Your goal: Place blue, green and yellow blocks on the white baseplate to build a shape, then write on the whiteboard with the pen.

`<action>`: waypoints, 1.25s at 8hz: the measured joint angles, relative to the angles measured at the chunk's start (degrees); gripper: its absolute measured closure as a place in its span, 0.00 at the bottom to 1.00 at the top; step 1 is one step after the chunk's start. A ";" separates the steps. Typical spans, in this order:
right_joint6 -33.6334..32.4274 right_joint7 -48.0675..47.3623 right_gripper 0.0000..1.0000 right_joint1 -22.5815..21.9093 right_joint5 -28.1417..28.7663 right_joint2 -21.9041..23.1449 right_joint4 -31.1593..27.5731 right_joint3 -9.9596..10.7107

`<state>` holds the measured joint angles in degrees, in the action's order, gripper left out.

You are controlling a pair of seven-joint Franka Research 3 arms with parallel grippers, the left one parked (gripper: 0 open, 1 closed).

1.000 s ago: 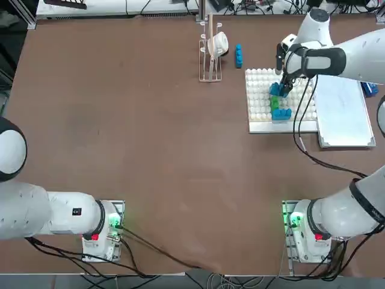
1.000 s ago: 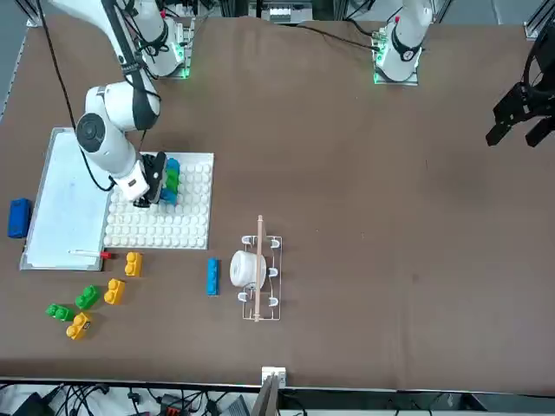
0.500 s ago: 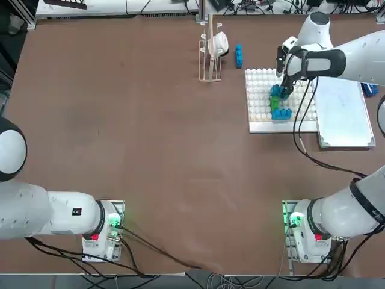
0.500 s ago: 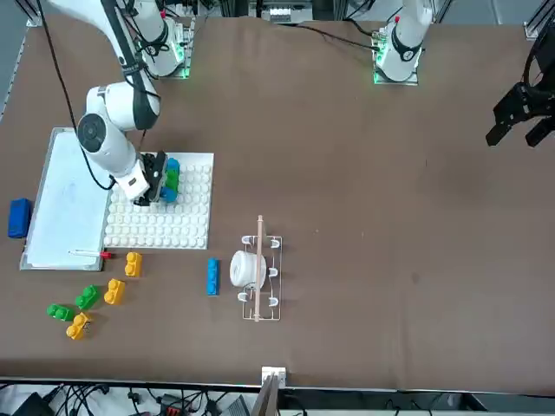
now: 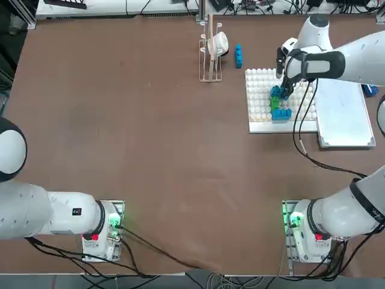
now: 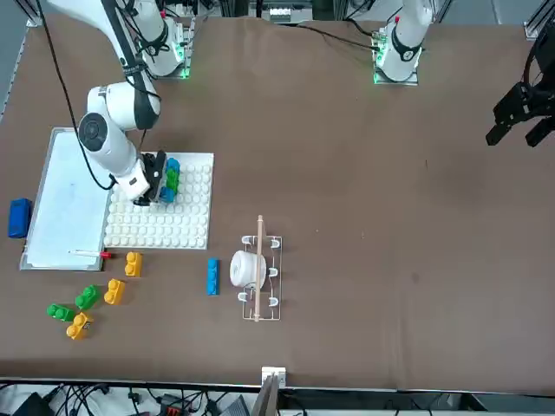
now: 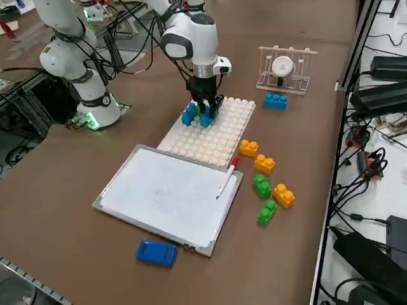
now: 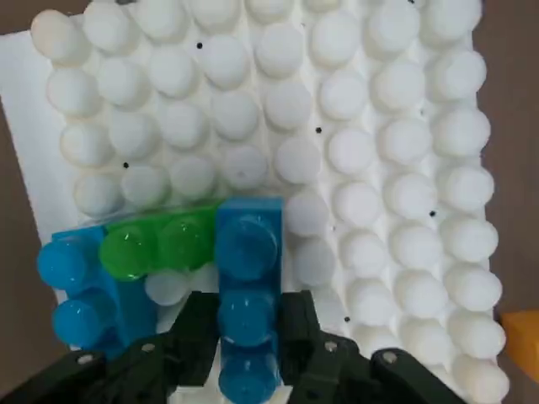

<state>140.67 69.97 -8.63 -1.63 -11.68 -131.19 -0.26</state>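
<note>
Item: my right gripper [image 8: 246, 324], fingers closed on a blue block [image 8: 248, 290], low over the white baseplate [image 8: 379, 168]. The held block abuts a green block [image 8: 160, 240]; another blue block [image 8: 84, 290] sits at the green one's other end. Whiteboard [image 7: 165, 194] just beside the baseplate, pen [image 7: 227, 178] on its edge. Loose yellow blocks [image 6: 132, 263] and green blocks [image 6: 87, 297] lie beyond. Farther off: one blue brick [image 5: 239, 55] by a wire rack [image 5: 210, 54].

Robotics lab, brown table [image 5: 150, 132], cables [image 7: 362, 165], robot arms
</note>
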 joint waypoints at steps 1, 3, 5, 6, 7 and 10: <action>0.25 0.01 0.60 -0.06 -0.38 0.00 -0.11 -0.03; 0.47 0.02 0.60 -0.20 -1.28 -0.01 -0.19 -0.08; 0.76 0.04 0.60 -0.38 -2.11 -0.05 -0.28 -0.16; 0.99 0.04 0.60 -0.58 -2.38 -0.09 -0.32 -0.16; 1.17 0.08 0.60 -0.71 -2.57 -0.14 -0.34 -0.18; 1.36 0.23 0.60 -0.90 -3.05 -0.21 -0.34 -0.18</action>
<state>142.03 70.20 -9.53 -4.68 -11.89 -131.53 -0.44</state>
